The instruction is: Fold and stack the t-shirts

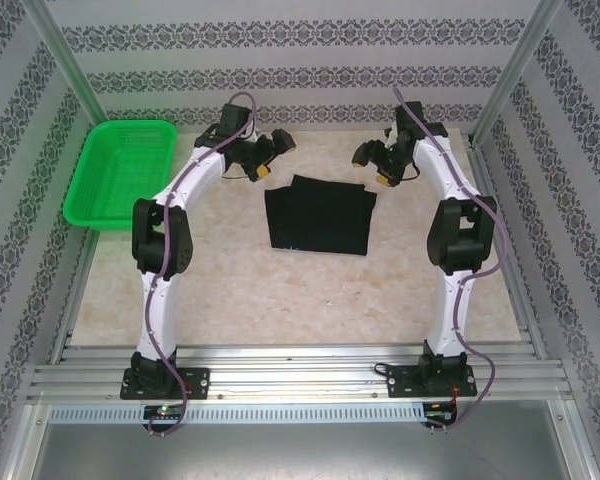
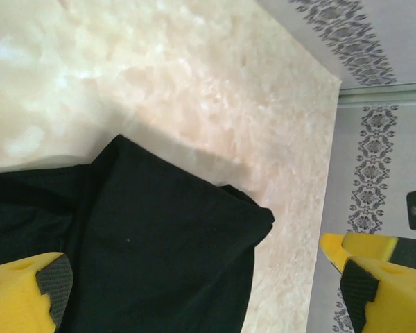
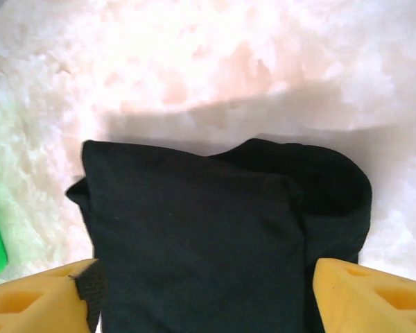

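Table [image 1: 300, 300] – black shirt [image 1: 320, 215] lying mid-table, folded, far corners bunched. Left gripper [image 1: 272, 158], right gripper [image 1: 372, 166] – jaws wide, empty, hovering over far edge. For next fold, probably: pinch both corners evenly, lift level, avoid dragging the lower layer.

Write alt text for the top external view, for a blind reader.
A folded black t-shirt lies at the centre of a beige table, with the left gripper and right gripper open near its far corners. A green mesh basket sits at the table's far left edge.
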